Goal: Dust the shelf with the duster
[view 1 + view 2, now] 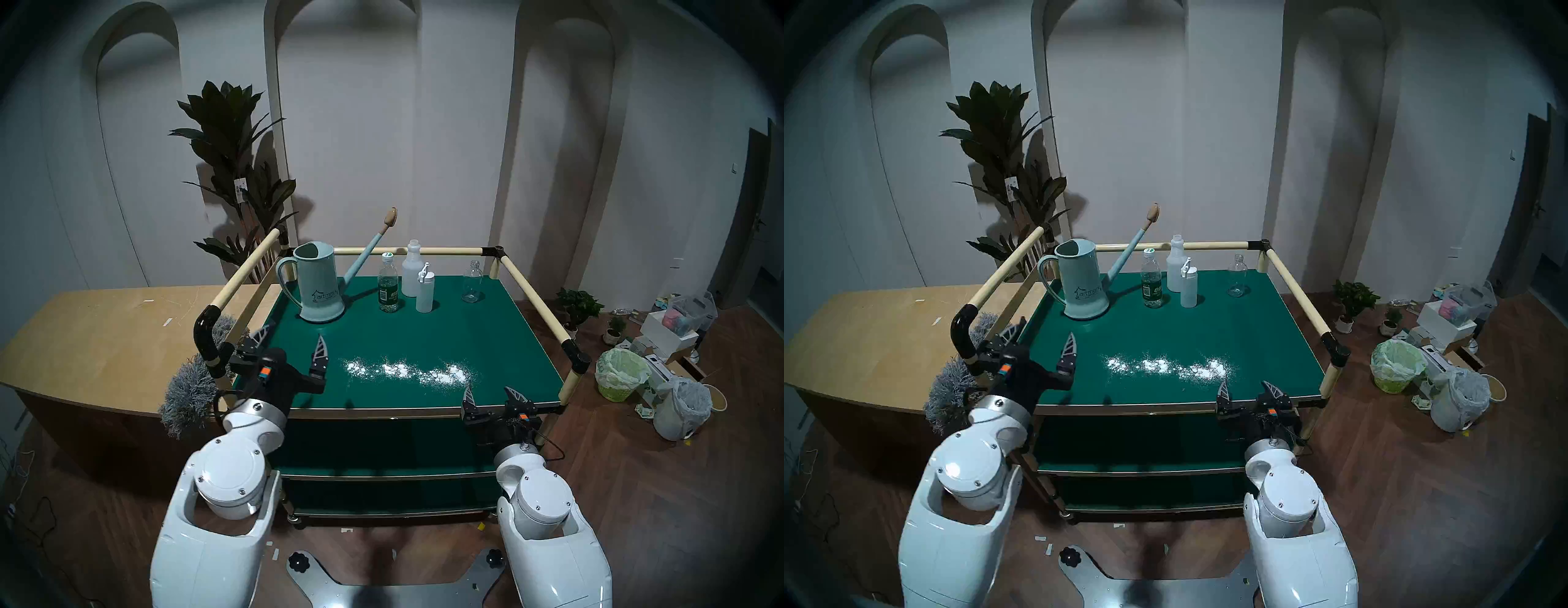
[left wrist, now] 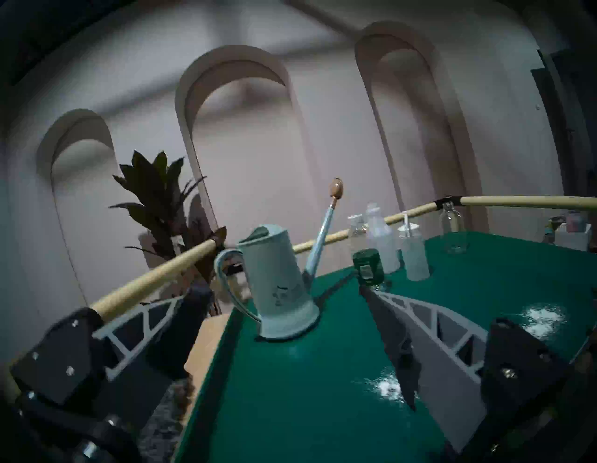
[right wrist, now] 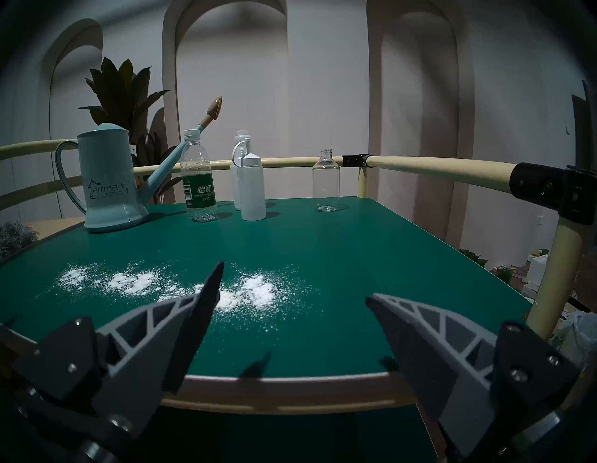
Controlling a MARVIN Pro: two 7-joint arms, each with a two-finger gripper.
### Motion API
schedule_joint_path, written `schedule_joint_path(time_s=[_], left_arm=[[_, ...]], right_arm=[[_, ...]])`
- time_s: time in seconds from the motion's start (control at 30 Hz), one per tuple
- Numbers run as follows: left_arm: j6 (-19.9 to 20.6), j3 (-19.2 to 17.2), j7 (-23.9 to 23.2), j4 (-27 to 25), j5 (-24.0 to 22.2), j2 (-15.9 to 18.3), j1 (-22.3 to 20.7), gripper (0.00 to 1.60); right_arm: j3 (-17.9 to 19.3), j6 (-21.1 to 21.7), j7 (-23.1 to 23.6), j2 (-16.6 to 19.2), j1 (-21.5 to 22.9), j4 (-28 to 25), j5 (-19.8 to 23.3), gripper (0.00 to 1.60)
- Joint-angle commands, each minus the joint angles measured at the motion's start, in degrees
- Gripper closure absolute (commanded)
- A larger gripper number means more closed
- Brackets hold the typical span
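The shelf [image 1: 424, 331] is the cart's green top tier, with a streak of white powder [image 1: 407, 369] near its front. The grey fluffy duster [image 1: 186, 390] lies left of the cart, over the wooden table's edge, partly hidden behind the black rail joint. It also shows in the head right view [image 1: 947, 390] and at the right wrist view's left edge [image 3: 16, 236]. My left gripper [image 1: 290, 342] is open and empty over the shelf's front left corner, just right of the duster. My right gripper [image 1: 492, 395] is open and empty at the shelf's front edge, right of the powder [image 3: 245, 291].
A pale blue watering can [image 1: 318, 284], a water bottle [image 1: 388, 288], two white bottles [image 1: 418, 280] and a clear bottle [image 1: 471, 284] stand along the shelf's back. Cream rails [image 1: 534, 293] run along the left, back and right. A wooden table [image 1: 106, 331] stands left; bins [image 1: 619, 373] right.
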Motion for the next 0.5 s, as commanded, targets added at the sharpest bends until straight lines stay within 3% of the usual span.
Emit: schedule_joint_path(time_s=[0.0, 0.47], left_arm=[[0.10, -5.89, -1.25, -6.45, -1.51, 2.64, -0.13, 0.00], [8.94, -20.99, -5.48, -17.20, -8.44, 3.39, 6.08, 0.00]], right_arm=[[-0.04, -0.29, 0.03, 0.00, 0.45, -0.98, -0.03, 0.00], [0.81, -1.36, 2.83, 1.73, 0.42, -4.14, 1.60, 0.00]])
